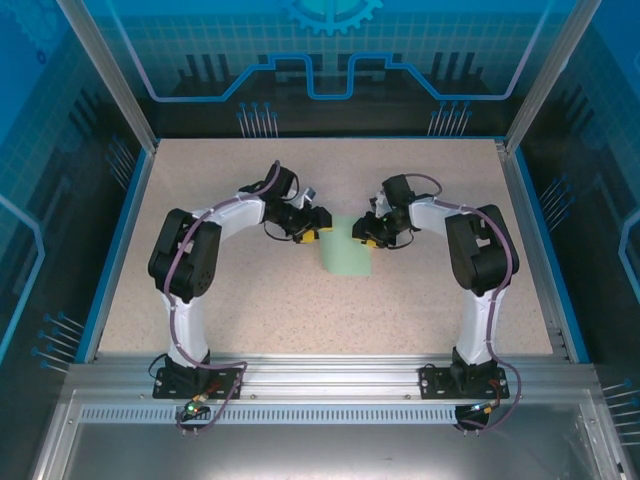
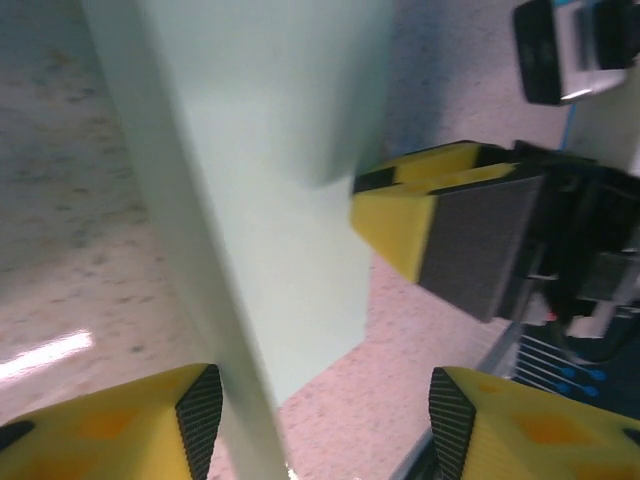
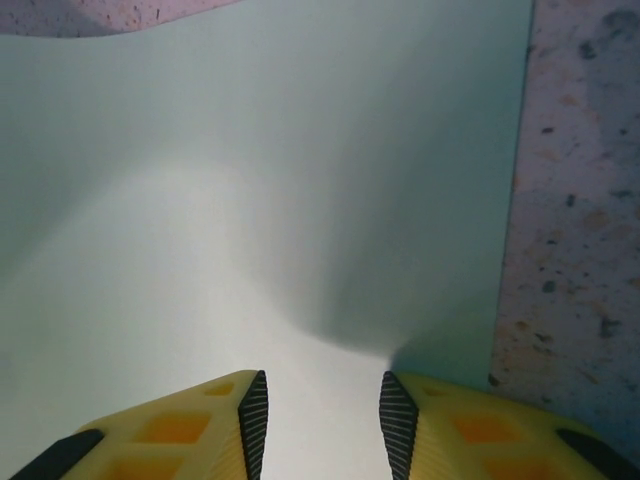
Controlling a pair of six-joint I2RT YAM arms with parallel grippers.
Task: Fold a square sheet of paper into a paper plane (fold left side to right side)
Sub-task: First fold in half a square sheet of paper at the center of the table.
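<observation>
Top external view: the speckled table (image 1: 250, 300) carries both arms. The left arm (image 1: 190, 260) and the right arm (image 1: 480, 250) each bend inward, and they meet near the middle of the table.

Between them lies the square sheet of paper (image 1: 345, 255), pale mint-green. It looks narrower than a square from above, because its left part is lifted off the table.

The left gripper (image 1: 312, 232) is at about 10 o'clock from the middle of the sheet, at its left edge. The right gripper (image 1: 366, 232) is at about 2 o'clock, over the far right corner.

In the left wrist view the jaws of the left gripper stand well apart. The raised edge of the sheet runs down between them, just beside the finger (image 2: 110, 425) at 7 o'clock, and the other finger is clear of it. Nothing is clamped there. At 3 o'clock in this view, one yellow tip of the right gripper meets the right edge of the sheet.

In the right wrist view the jaws of the right gripper stand a little apart, and the paper swells up toward the gap from 12 o'clock. One cannot tell whether the pads (image 3: 398, 420) pinch it.
</observation>
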